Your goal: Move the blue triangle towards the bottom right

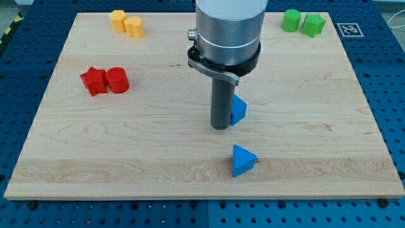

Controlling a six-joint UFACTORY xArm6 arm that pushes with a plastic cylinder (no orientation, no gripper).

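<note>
Two blue blocks lie near the board's middle. One blue cube [238, 110] sits right against my rod, partly hidden behind it. A blue triangle [242, 160] lies below it, near the board's bottom edge. My tip [219, 127] rests on the board, touching the left side of the blue cube and above and left of the blue triangle.
A red star-shaped block [93, 81] and a red cylinder [117, 80] sit at the view's left. Two yellow blocks [126, 23] sit at the top left. Two green blocks [303, 22] sit at the top right. The wooden board [316, 126] lies on a blue perforated table.
</note>
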